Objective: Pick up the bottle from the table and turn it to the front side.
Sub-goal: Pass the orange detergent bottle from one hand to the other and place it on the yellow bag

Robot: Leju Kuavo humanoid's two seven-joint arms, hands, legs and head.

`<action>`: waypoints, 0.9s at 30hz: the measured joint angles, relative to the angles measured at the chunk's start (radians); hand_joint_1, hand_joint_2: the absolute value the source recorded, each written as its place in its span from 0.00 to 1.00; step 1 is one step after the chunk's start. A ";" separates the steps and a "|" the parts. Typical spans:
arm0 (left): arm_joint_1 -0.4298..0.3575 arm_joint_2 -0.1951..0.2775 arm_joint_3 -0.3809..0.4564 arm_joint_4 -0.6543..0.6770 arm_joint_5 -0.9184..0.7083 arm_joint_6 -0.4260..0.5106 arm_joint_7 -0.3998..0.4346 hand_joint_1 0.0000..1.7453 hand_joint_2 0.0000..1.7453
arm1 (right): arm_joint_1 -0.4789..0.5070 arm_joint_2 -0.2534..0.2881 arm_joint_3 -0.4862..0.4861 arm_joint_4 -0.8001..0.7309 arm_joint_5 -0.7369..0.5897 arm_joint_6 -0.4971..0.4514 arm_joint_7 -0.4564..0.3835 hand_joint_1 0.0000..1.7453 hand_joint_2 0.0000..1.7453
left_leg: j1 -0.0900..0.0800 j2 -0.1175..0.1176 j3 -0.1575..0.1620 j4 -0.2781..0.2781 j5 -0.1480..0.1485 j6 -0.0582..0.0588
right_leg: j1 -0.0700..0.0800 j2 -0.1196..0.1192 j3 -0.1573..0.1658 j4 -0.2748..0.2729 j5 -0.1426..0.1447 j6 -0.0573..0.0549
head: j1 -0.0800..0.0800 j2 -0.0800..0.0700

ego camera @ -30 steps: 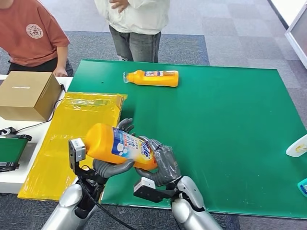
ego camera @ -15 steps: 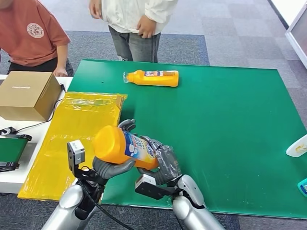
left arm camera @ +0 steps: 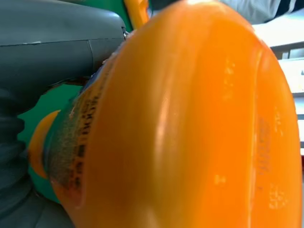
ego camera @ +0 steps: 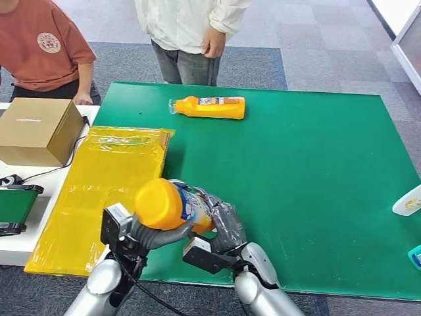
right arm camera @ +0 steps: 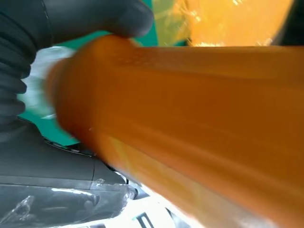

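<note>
Both hands gripped the orange plastic bottle with a blue-and-white label [ego camera: 171, 205], held lying sideways above the near edge of the green table [ego camera: 308, 191]. Left hand [ego camera: 154, 232] lay under the bottle's flat base end, its grey fingers [ego camera: 168, 234] curled up around the body; right hand [ego camera: 225, 227] wrapped the neck end, fingers closed over it. Left wrist view showed the bottle's base [left arm camera: 201, 123] pressed against the grey thumb [left arm camera: 61, 23]; right wrist view showed its blurred orange body [right arm camera: 186, 114] under a dark finger [right arm camera: 100, 16]. Compared with a second earlier, the base end had swung toward the camera, less of the label showed, and the left wrist had moved in toward the right. A second orange bottle [ego camera: 208, 107] lay flat at the table's far side; a yellow plastic sheet [ego camera: 94, 191] lay beside the left hand.
</note>
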 joint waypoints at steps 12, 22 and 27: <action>0.090 -0.012 0.181 -0.186 -0.385 0.570 -0.162 1.00 1.00 | 0.099 -0.022 -0.201 -0.207 -0.188 0.078 0.048 0.00 1.00 | 0.000 0.000 -0.001 0.000 0.000 0.000 | 0.000 0.000 0.000 0.000 0.000 0.000 | 0.000 0.000; 0.115 -0.092 0.375 -0.230 -1.152 0.737 -0.160 1.00 1.00 | 0.105 -0.026 -0.269 -0.292 -0.215 0.117 0.043 0.00 1.00 | 0.000 0.000 -0.001 0.000 0.000 0.000 | 0.000 0.000 0.000 0.000 0.001 0.000 | 0.000 0.000; 0.106 -0.133 0.477 -0.214 -1.304 0.737 -0.144 1.00 1.00 | 0.097 -0.026 -0.272 -0.302 -0.231 0.126 0.035 0.00 1.00 | 0.000 0.000 0.000 0.000 0.001 0.000 | 0.000 0.000 0.000 0.000 0.001 0.001 | 0.000 0.000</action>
